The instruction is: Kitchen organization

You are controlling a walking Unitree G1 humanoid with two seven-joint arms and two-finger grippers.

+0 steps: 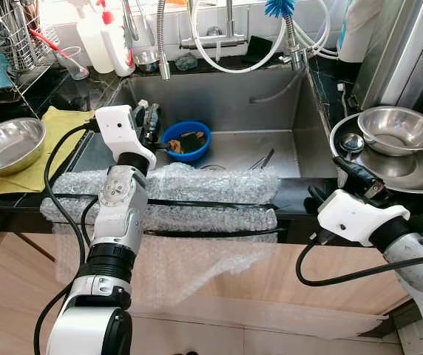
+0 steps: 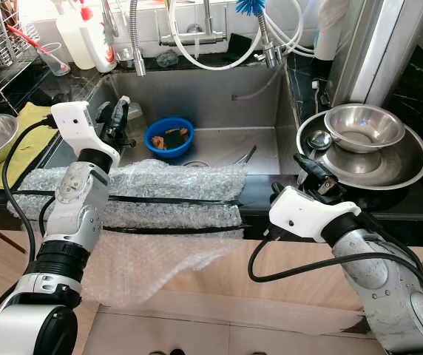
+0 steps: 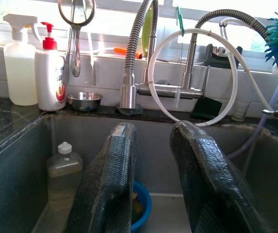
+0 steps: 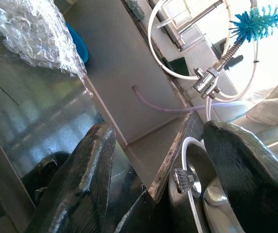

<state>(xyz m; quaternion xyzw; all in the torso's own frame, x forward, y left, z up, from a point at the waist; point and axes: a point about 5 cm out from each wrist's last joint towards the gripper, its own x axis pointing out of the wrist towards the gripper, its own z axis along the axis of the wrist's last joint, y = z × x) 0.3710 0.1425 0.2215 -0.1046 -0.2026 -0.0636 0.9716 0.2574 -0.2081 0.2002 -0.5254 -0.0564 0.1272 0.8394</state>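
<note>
The left gripper (image 1: 151, 126) hangs over the left end of the steel sink (image 1: 271, 96), its black fingers (image 3: 110, 184) parted and empty; the round blue plastic bowl (image 1: 187, 140), holding brownish scraps, sits on the sink floor just beyond and below it, rim up, with no long axis; the right gripper (image 1: 348, 174), likewise spread and empty, hovers above the dark surface (image 1: 300, 188) beside the stacked steel bowls (image 1: 396, 133), farther from the bowl.

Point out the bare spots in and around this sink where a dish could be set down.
The sink floor is bare right of the blue bowl, apart from utensils near the front wall. The black counter strip between the bubble wrap and right gripper is free. Crowded: stacked steel bowls at right, faucet ledge bottles, left steel bowl on yellow cloth.
</note>
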